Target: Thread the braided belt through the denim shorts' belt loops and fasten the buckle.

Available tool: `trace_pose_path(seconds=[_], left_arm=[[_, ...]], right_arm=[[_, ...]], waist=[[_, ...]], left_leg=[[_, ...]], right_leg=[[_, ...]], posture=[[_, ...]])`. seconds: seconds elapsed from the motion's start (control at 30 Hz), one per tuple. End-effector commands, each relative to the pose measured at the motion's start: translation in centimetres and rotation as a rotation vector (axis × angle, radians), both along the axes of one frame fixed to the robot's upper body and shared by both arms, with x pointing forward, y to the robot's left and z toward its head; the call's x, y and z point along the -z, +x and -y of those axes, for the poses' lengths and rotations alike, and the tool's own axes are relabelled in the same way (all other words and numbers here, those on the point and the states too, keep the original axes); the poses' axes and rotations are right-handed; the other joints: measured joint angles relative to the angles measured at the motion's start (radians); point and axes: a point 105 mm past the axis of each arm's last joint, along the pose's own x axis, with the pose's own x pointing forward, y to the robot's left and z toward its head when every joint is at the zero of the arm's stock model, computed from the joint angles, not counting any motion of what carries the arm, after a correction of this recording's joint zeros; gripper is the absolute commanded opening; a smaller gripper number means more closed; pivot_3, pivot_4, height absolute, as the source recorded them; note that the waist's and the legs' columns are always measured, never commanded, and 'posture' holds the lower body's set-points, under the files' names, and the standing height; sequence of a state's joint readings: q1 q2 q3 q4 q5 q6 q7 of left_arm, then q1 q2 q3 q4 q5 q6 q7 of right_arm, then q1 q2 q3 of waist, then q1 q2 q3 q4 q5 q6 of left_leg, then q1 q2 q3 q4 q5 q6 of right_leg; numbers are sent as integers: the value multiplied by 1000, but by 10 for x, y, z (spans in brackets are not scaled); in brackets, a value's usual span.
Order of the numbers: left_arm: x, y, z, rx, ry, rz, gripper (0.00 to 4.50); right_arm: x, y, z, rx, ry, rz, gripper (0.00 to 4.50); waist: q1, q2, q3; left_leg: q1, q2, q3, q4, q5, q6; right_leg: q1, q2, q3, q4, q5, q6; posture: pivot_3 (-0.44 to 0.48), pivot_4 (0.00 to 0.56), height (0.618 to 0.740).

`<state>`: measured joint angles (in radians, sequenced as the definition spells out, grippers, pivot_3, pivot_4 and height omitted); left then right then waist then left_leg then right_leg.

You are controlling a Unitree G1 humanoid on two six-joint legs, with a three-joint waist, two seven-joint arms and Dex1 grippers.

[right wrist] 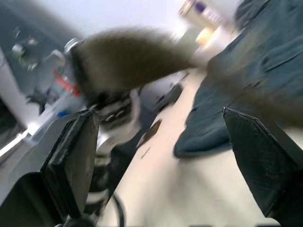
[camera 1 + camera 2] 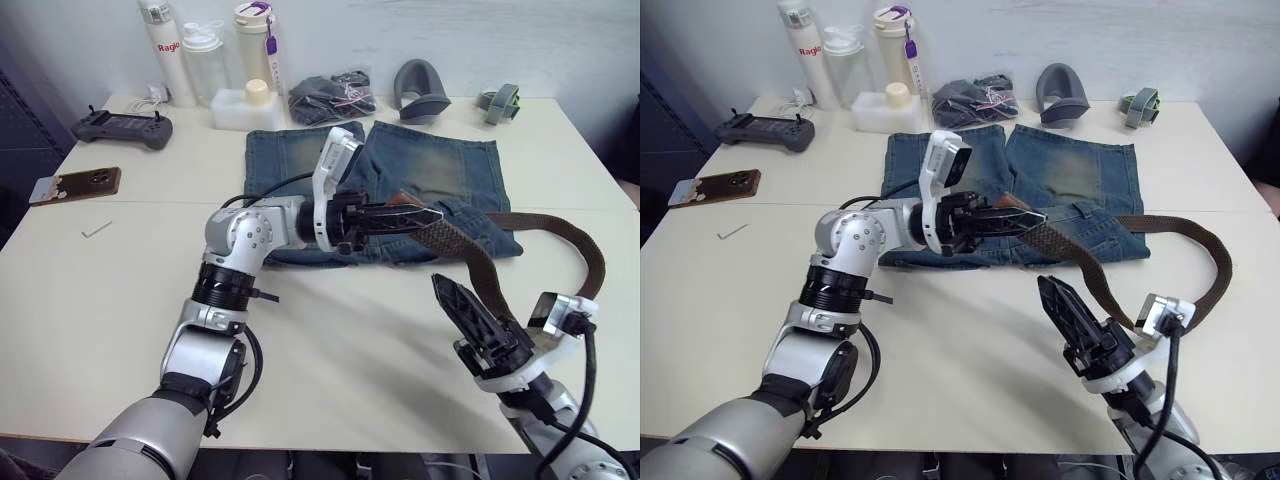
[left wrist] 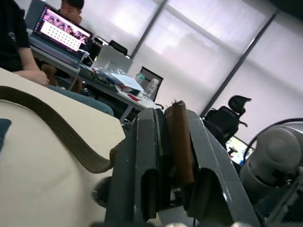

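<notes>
Left gripper point(image 2: 400, 218) clenched on the tip end of the braided belt point(image 2: 470, 250), held high over the waistband of the denim shorts point(image 2: 440, 170), probably to line the tip up with a belt loop. Right gripper point(image 2: 465, 310) spread wide and empty, just in front of the shorts beside the belt's trailing loop, apparently ready to take up slack.

Left arm bent at elbow, forearm reaching across to robot's right; left gripper point(image 2: 425, 214) horizontal, fingers clamped on braided belt point(image 2: 470, 255) tip. Right gripper point(image 2: 462, 308) raised, fingers spread wide, holding nothing.
</notes>
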<state>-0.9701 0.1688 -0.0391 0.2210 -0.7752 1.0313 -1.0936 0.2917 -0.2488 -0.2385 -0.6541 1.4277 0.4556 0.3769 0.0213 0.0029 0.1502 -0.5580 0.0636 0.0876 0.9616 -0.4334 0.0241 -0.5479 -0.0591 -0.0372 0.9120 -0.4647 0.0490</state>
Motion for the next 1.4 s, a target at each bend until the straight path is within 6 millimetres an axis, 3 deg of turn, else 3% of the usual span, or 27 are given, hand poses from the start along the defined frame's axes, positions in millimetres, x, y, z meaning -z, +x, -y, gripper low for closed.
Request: trace_pose_path(seconds=[0.03,0.33,0.7,0.87,1.0,1.2,1.3,1.4], left_arm=[[0,5,0,-54,2,3,0],[9,37,10,-271,18,-53,0],[12,22,16,-208,12,-73,0],[15,24,17,-225,19,-76,0],[15,27,16,-236,19,-77,0],[20,31,17,-265,47,-47,0],[22,42,17,-330,54,-16,0],[15,50,18,-386,42,50,1422]], right_arm=[[-18,-7,-9,-24,-20,141,4431],[-29,-5,-19,-23,23,222,4431],[-26,24,-14,83,3,186,4431],[-26,29,-11,105,12,179,4431],[-25,29,-9,106,27,173,3154],[-24,31,-2,140,10,159,46],[-22,40,18,236,-44,140,17],[-27,37,38,297,-98,147,0]], waist=[[1,0,0],[0,0,0],[0,0,0],[0,0,0],[-1,0,0],[0,0,0],[0,0,0],[2,0,0]], left_leg=[[0,-1,0,0,0,0],[0,0,0,0,0,0],[0,-1,0,0,0,0],[0,-1,0,0,0,0],[0,-1,1,0,0,0],[0,-1,1,0,0,0],[0,-1,1,1,0,0],[0,-1,2,1,0,0]], right_leg=[[0,0,0,0,0,0],[0,0,0,1,4,8],[-1,-1,0,2,4,8],[-1,-1,0,3,4,8],[-1,-1,0,3,4,8],[-1,-1,0,3,4,8],[-1,-1,0,3,4,8],[-1,-1,0,3,4,8]], posture=[[0,150,649],[0,150,649],[0,150,649],[0,150,649],[0,150,649],[0,150,649],[0,150,649],[0,150,649]])
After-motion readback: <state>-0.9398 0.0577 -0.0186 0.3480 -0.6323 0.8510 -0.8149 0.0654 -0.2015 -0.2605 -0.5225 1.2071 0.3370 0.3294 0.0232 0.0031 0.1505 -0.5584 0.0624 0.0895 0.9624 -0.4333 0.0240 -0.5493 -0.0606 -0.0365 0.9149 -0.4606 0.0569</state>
